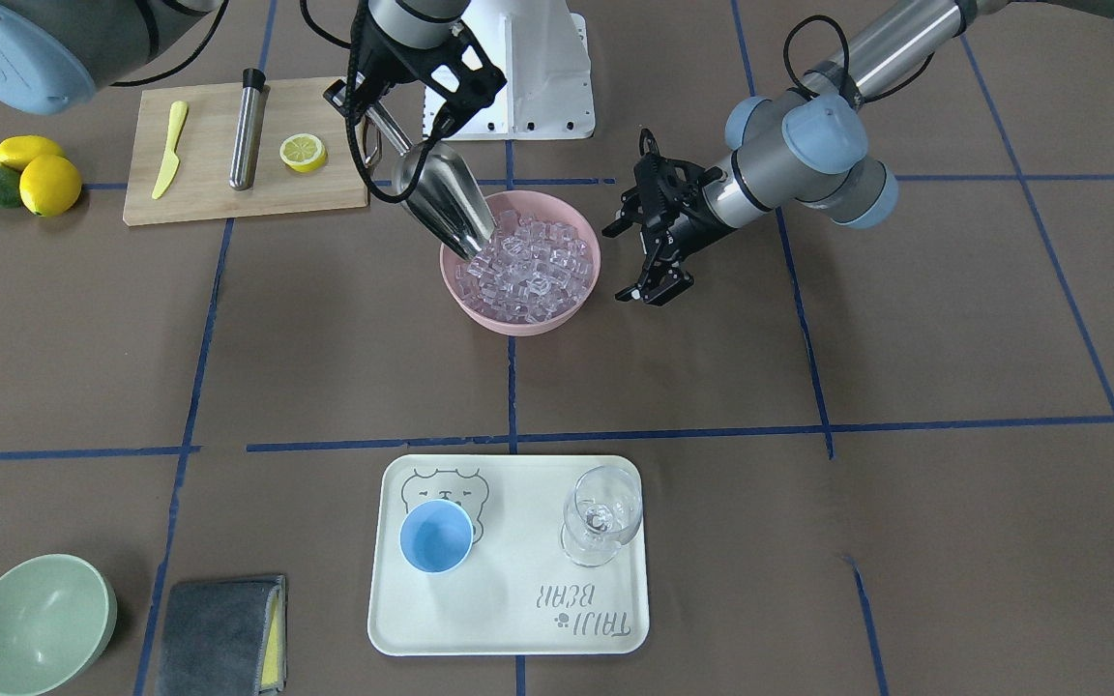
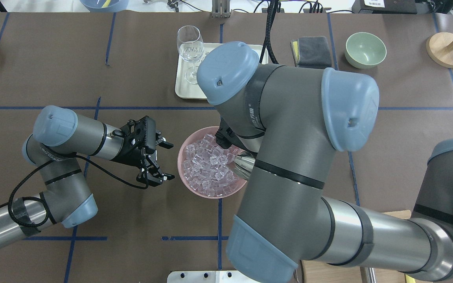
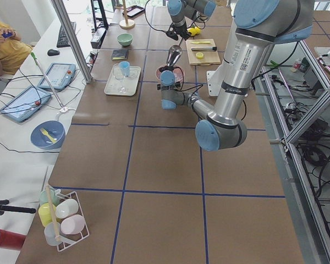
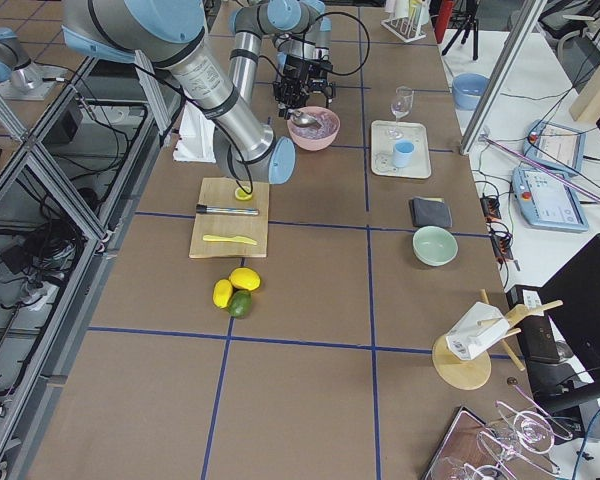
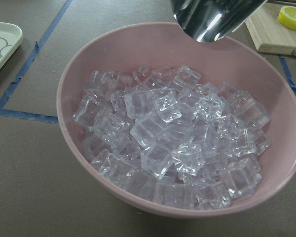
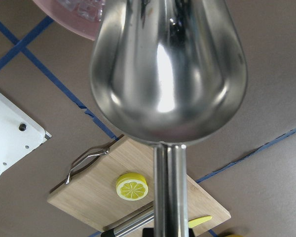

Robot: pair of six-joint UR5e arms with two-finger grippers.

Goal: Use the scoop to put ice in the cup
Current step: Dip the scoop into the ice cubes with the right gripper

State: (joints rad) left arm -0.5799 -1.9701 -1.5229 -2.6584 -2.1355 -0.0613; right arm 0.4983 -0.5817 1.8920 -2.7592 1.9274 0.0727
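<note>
scoop [image 1: 443, 198] mouth over pink bowl [image 1: 518, 327] rim | left hand [image 1: 621, 263] beside, apart

front: steep, across table [image 1: 83, 367] | overhead: above, down | sides: table ends | wrists: close | shared: pink bowl [image 1: 518, 327]

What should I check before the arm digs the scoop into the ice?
1. Scoop held by right tool: ok, shut on the handle.
2. Scoop aimed into pink bowl: ok, tip at the robot-side rim, by the ice.
3. Scoop load: cannot tell, no ice seen in it.
4. Left tool out of the way: ok, open, beside the bowl, not touching.
5. Cup ready: ok, upright and empty on the tray.
6. Wine glass clear of cup: ok, apart on the same tray.
</note>
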